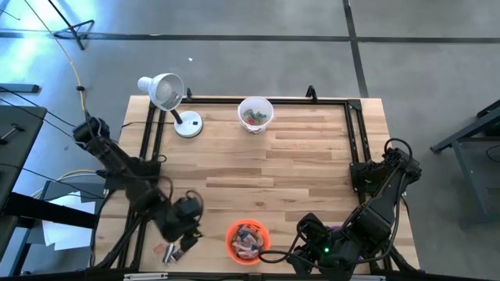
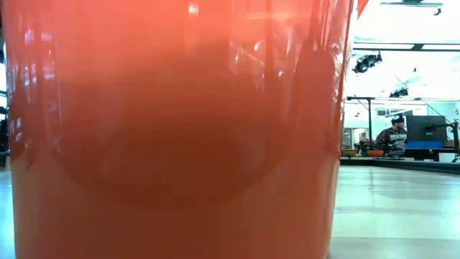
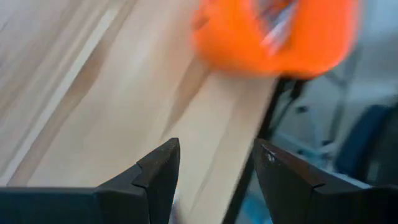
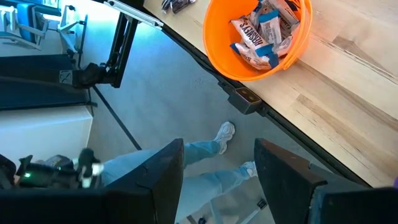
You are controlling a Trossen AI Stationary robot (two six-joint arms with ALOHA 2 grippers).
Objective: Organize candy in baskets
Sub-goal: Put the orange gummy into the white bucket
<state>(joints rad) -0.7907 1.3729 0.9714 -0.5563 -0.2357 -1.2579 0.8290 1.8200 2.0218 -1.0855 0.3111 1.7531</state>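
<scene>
Left end effector (image 3: 214, 168) open, orange basket (image 1: 248, 242) heaped with wrapped candy (image 4: 264, 31)

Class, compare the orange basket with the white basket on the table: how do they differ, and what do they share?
The orange basket sits at the table's near edge between the two arms; the white basket stands at the far edge beside the lamp. The orange basket looks fuller with wrapped candy; the white basket holds fewer pieces. Both are small, round, upright and open-topped.
</scene>
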